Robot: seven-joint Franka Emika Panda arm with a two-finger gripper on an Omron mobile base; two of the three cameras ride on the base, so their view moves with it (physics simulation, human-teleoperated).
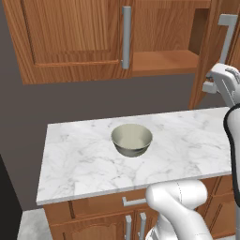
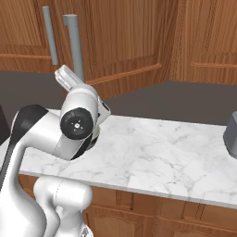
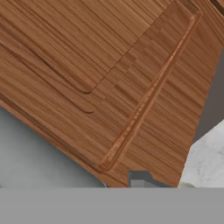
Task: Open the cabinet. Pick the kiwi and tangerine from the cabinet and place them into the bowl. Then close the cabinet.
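Observation:
The cabinet (image 1: 70, 37) hangs above the counter; its left door is closed and its right door (image 1: 206, 56) is partly open. A bare wooden shelf (image 1: 164, 61) shows inside. The kiwi and the tangerine are out of view. The bowl (image 1: 132, 139) sits empty on the marble counter (image 1: 79, 154). My gripper (image 1: 209, 86) is at the open door's lower edge, beside the lower part of its long grey handle (image 1: 228, 35). From the right base view the gripper (image 2: 65, 76) is close beside that handle (image 2: 74, 46). The door's panelled face (image 3: 109, 78) is right in front of the hand. The jaws' gap cannot be made out.
A dark grey object (image 2: 231, 134) stands at the counter's far right. Lower cabinets (image 1: 108, 206) with short grey handles run beneath the counter. The open door juts out over the counter's right end. Bare marble surrounds the bowl.

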